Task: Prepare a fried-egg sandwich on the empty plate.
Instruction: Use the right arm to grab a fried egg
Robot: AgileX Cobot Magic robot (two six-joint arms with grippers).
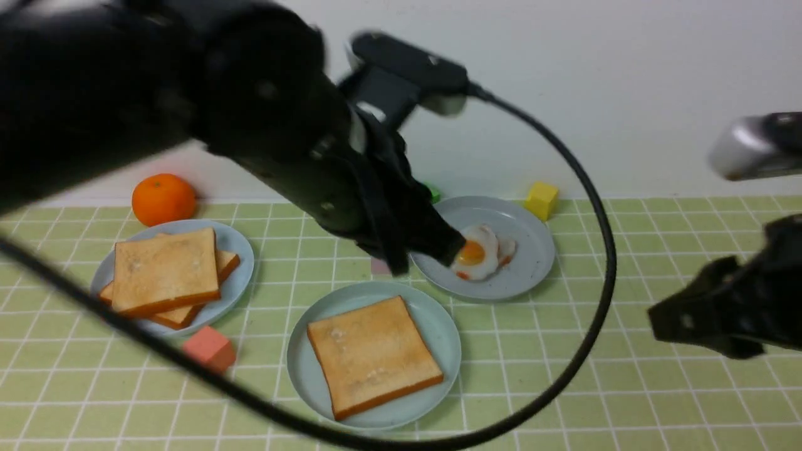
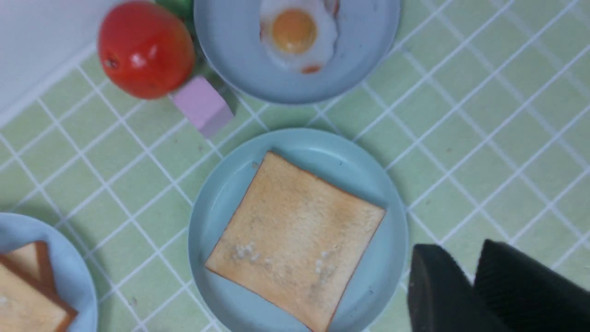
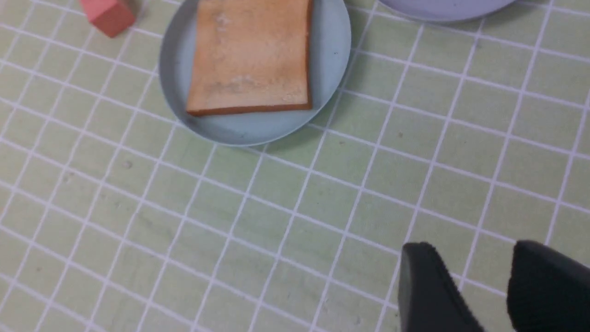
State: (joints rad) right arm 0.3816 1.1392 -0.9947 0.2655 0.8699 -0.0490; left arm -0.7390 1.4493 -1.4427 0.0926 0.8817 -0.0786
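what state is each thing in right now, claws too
left claw: slightly open, nothing held
right claw: open, nothing held
green plate: on the table, holding one toast slice
fried egg: yolk up, on the grey plate
other toast: slices piled crosswise on the light blue plate

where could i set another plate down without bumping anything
Best bet is the tablecloth right of the green plate and in front of the grey plate. It's crowded where the pink block sits between the red fruit and both plates.
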